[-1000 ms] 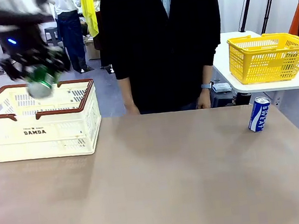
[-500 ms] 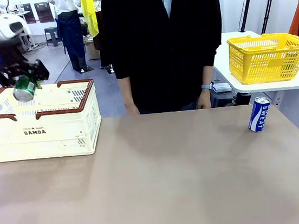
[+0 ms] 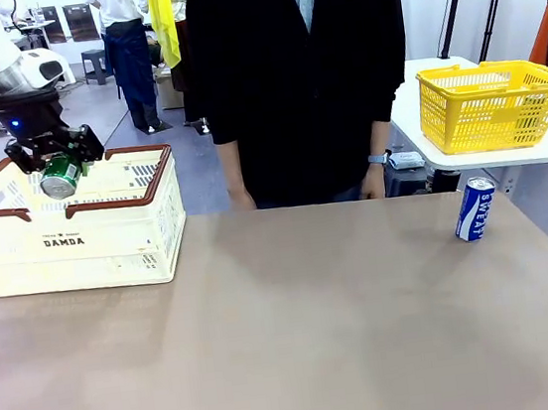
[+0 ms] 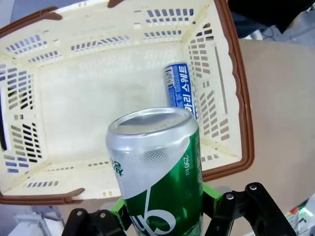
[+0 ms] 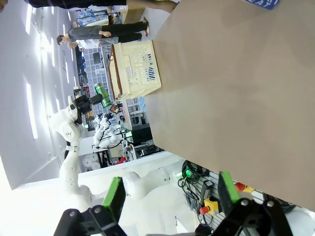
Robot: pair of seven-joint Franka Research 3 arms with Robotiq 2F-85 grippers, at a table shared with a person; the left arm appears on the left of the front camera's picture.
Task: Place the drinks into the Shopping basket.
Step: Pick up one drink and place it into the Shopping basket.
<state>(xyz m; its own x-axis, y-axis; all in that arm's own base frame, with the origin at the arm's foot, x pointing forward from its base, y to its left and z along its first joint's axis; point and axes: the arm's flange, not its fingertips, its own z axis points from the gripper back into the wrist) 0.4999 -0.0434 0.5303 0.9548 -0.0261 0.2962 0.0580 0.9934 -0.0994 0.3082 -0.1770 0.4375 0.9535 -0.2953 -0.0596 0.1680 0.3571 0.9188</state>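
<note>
My left gripper is shut on a green can and holds it tilted over the cream Shopping basket at the table's far left. In the left wrist view the green can stands between the green pads above the basket's inside, where a blue-and-white can lies by one wall. Another blue-and-white can marked "SWEAT" stands upright at the table's far right. My right gripper is open with nothing between its fingers, far from the table; its view shows the basket and the left arm's green can.
A person in a dark jacket stands at the far edge, hands down by the table. A yellow mesh basket sits on a white side table at the right. The brown tabletop is bare across its middle and front.
The left gripper with the green can has swung left and back, then lowered a little over the basket's opening. The can at the right and the person have not moved.
</note>
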